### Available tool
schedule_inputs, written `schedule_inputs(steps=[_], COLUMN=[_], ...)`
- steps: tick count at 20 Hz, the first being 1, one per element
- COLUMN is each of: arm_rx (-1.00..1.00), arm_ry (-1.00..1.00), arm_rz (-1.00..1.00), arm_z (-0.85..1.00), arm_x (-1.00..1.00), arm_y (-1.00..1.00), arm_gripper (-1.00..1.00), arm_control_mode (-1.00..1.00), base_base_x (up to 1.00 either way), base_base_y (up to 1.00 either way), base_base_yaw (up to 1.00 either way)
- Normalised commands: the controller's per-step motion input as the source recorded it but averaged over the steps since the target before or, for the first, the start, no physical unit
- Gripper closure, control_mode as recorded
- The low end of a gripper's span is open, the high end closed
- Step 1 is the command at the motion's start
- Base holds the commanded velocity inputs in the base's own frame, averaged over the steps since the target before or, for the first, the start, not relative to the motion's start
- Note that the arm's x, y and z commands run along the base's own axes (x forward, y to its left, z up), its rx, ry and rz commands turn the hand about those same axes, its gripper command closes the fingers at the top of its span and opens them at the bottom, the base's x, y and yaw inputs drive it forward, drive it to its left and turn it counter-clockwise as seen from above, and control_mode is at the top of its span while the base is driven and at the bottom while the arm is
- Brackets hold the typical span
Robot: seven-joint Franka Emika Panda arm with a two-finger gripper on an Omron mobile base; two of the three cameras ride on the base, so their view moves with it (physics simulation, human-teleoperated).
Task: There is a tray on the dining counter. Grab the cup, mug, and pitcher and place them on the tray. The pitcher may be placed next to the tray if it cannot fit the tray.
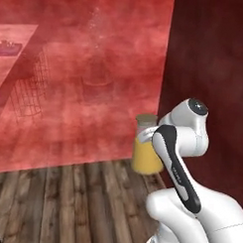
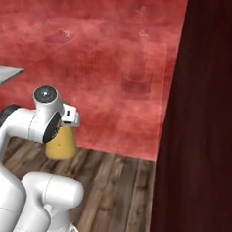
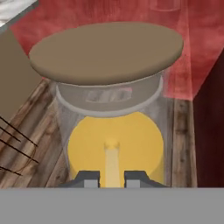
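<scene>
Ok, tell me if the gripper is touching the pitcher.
Touching. In the hand view the gripper is closed on the pitcher, its fingertips pressed against the glass, and the pitcher hangs above the floor.

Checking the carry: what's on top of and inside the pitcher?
A round tan lid caps the pitcher. Inside, orange-yellow liquid fills the lower body; the neck under the lid looks clear. The fingers cover the bottom of the glass, so the base is hidden.
</scene>
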Motion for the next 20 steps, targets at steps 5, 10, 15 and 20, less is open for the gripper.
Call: schedule_inputs(steps=[5, 10, 15, 20], arm_rx=[0.0, 0.0, 0.0, 0.0], arm_ry=[0.0, 0.0, 0.0, 0.0], arm_rz=[0.0, 0.0, 0.0, 0.0], arm_z=[0.0, 0.0, 0.0, 0.0], arm_x=[0.0, 0.0, 0.0, 0.0], arm_y=[0.0, 0.0, 0.0, 0.0], arm_gripper=[1.0, 1.0, 1.0, 1.0], arm_control_mode=[1.0, 1.0, 1.0, 1.0], base_base_x=[0.57, 0.33, 0.45, 0.39], base_base_y=[0.09, 0.0, 0.09, 0.04], base_base_yaw=[0.62, 0.81, 0.73, 0.69])
